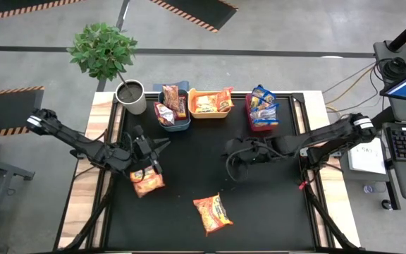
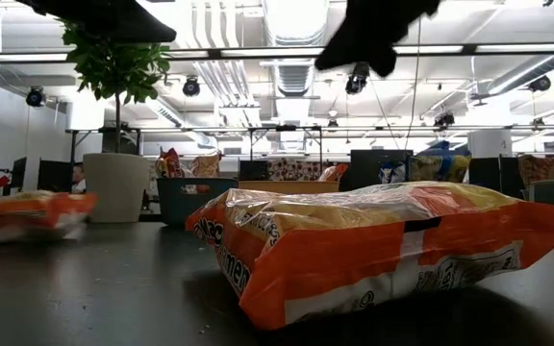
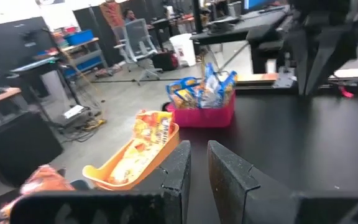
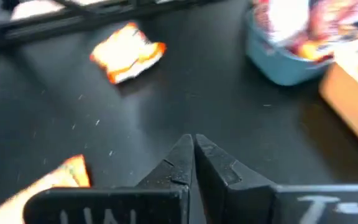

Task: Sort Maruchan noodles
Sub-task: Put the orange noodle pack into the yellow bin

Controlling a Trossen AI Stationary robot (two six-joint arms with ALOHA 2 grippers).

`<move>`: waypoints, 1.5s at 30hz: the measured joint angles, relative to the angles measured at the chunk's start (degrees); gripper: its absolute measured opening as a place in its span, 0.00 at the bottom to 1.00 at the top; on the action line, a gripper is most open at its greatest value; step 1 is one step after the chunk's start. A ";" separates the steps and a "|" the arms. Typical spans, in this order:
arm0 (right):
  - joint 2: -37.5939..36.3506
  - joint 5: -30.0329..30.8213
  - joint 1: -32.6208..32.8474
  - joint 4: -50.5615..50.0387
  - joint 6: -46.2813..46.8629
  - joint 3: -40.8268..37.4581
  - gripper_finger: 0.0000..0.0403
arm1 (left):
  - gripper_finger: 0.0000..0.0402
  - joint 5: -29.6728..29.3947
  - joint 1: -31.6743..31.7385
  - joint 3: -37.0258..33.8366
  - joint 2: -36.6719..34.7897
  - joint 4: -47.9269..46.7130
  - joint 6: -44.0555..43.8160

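Black tabletop: left tool (image 1: 149, 156), nearly clenched and empty-looking, hangs just above an orange packet (image 1: 147, 183).

The left arm, dark and six-jointed, reaches in from the table's left edge and bends toward the middle, its wrist level above the surface. The left two-finger gripper (image 1: 149, 156) has its dark fingers (image 3: 178, 171) nearly together with only a narrow slot between them, and nothing sits in that slot. The right arm, equally dark and jointed, stretches in from the right edge toward the table's centre. The right two-finger gripper (image 1: 232, 156) points at the left arm's side, its fingers (image 4: 182, 160) pressed together and holding nothing.
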 joint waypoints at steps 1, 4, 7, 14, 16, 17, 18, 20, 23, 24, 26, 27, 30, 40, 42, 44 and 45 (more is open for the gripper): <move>0.58 -1.40 -0.28 3.67 -1.49 -2.24 0.02 | 0.09 0.89 0.00 0.00 0.23 0.01 -0.28; 3.28 -5.52 -1.67 19.53 -4.65 -8.79 0.02 | 0.09 3.13 0.00 0.00 1.21 -0.28 -1.45; 7.95 -5.89 -3.24 34.16 -6.18 -13.62 0.02 | 0.09 7.18 -0.44 0.02 1.64 -2.72 -6.43; 17.53 -7.14 -5.82 44.73 -7.30 -14.52 0.02 | 0.09 40.53 -2.08 0.13 2.04 -26.13 -39.88; 19.32 -7.05 -6.09 44.47 -7.85 -13.93 0.02 | 0.09 45.48 -3.17 0.11 3.78 -31.43 -52.66; 20.25 -7.06 -6.11 44.67 -8.33 -13.30 0.02 | 0.09 46.81 -3.60 0.11 4.72 -33.61 -57.14; 21.14 -7.06 -6.13 44.98 -8.83 -12.69 0.02 | 0.09 47.64 -4.05 0.11 5.70 -35.47 -60.83; 22.25 -7.13 -6.11 44.58 -9.56 -11.84 0.02 | 0.09 48.58 -4.38 0.11 8.27 -38.65 -65.28; 23.35 -7.14 -6.07 44.63 -11.05 -10.37 0.02 | 0.09 48.94 -4.33 0.07 12.17 -43.09 -68.62; 23.36 -7.06 -6.07 44.53 -11.66 -10.02 0.02 | 0.09 49.15 -4.28 0.09 13.44 -43.25 -69.20; 23.33 -6.99 -6.07 44.73 -12.85 -9.09 0.02 | 0.09 49.39 -4.27 0.11 15.73 -44.06 -69.89; 23.25 -6.97 -6.07 44.74 -13.33 -8.84 0.02 | 0.09 49.34 -4.27 0.16 16.81 -43.70 -69.96; 23.01 -6.95 -6.07 44.54 -14.27 -7.91 0.02 | 0.09 48.78 -4.09 0.31 19.49 -41.54 -69.77; 23.21 -6.51 -6.81 44.91 -10.40 -5.26 0.02 | 0.09 36.61 -3.89 8.52 22.60 -18.86 -37.28; 23.20 -6.50 -7.03 44.25 -6.51 -5.07 0.02 | 0.09 36.53 -3.87 12.12 22.46 -22.28 -34.30; 23.21 -6.54 -7.19 43.32 -3.02 -4.99 0.02 | 0.09 36.37 -3.98 14.85 22.23 -27.02 -33.24; 23.21 -6.54 -7.23 42.47 -1.44 -5.00 0.02 | 0.09 36.38 -4.11 15.81 22.40 -29.03 -33.19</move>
